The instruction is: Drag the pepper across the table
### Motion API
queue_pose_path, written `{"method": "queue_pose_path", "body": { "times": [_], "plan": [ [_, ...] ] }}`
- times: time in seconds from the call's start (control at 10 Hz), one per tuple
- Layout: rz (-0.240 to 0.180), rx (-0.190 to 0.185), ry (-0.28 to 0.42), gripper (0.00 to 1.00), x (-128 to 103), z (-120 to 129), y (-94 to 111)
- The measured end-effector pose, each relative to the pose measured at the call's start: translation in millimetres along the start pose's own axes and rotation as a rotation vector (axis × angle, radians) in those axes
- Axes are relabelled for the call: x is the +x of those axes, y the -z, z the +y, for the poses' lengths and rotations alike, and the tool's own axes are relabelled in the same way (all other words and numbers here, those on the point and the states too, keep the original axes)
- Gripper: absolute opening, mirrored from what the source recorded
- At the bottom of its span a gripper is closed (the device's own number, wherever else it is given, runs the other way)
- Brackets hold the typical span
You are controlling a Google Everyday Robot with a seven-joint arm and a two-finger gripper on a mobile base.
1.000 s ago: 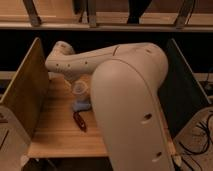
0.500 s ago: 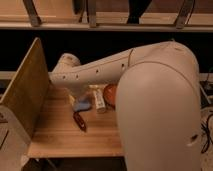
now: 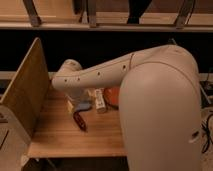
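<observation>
The arm [image 3: 155, 100] ate up most of the right half of my view: a big white shell in the lower right, with the forearm reaching up and left to a rounded joint left of centre. The gripper [image 3: 81, 105] hung down under that joint, over the table [image 3: 65, 139], just left of the middle of the frame. Honestly I couldn't tell whether it was open or closed, since it was tucked under the forearm and blended into the stuff behind it.

The pepper [image 3: 80, 120] was right below the gripper in the picture, a small, dark red, glossy thing lying flat on the planks. It sat on a slant, upper end to the left and lower end to the right. I couldn't say how close it was to the gripper tip, or if the two were actually touching.

Behind the gripper, toward the centre of the frame, there was a small pale carton [image 3: 100, 98] standing on the table. Just to its right was an orange dish [image 3: 113, 96], half hidden by the arm. The yellowish [image 3: 71, 105] thing at the left of the gripper was its own left finger.

The wooden side panel [image 3: 27, 87] stood upright along the left edge of the table. A shelf [image 3: 100, 22] ran across the top of the frame, with dark space under it.
</observation>
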Motion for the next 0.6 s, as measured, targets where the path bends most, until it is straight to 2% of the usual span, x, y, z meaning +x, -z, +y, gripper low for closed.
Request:
{"method": "queue_pose_path", "body": {
  "times": [0.1,0.2,0.4,0.6],
  "plan": [
    [0.018,-0.012,-0.004,0.80,2.2,3.6,-8.5],
    [0.066,-0.034,-0.019,0.80,11.9,11.1,-27.7],
    [0.139,-0.079,-0.067,0.80,32.1,15.6,-53.8],
    [0.170,-0.140,-0.118,0.80,39.8,17.2,-71.5]
  ]
}}
